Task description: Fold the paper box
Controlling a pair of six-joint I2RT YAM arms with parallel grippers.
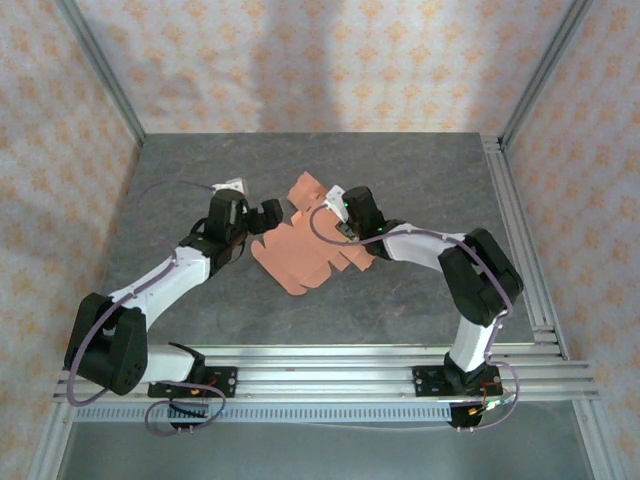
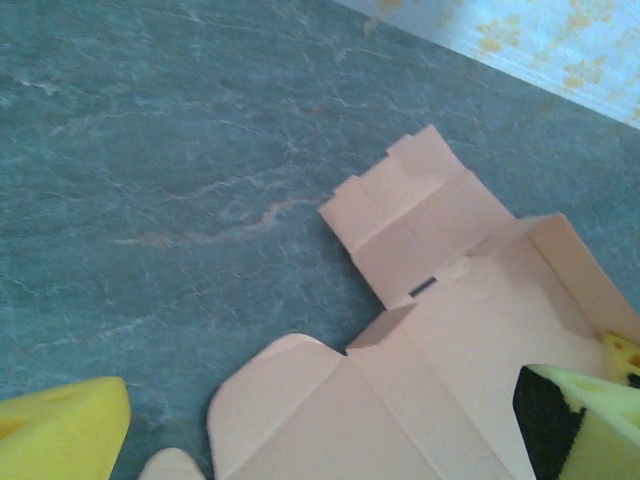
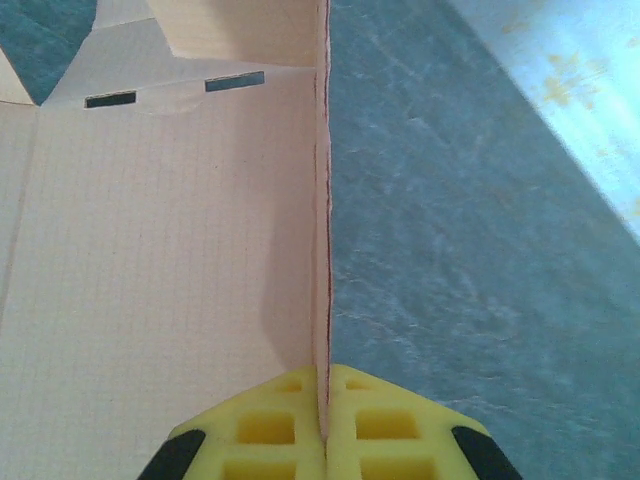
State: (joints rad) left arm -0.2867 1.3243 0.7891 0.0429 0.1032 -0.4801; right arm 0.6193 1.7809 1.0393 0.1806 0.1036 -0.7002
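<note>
- The paper box (image 1: 305, 255) lies mostly flat at the middle of the surface (image 1: 420, 310), between your two arms.
- Your right jaws are pinched shut on its right-hand flap (image 3: 322, 200), which stands upright and edge-on.
- Your left jaws stand wide and hold nothing, just beside the sheet's left edge. The flat flaps lie ahead and to their right, so that arm looks nearer to them.

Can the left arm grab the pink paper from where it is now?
Probably yes. The left gripper is open right at the edge of the paper box, with card lying below and ahead to the right of its fingers. The right gripper pinches a raised flap on the far side, out of the way.
</note>
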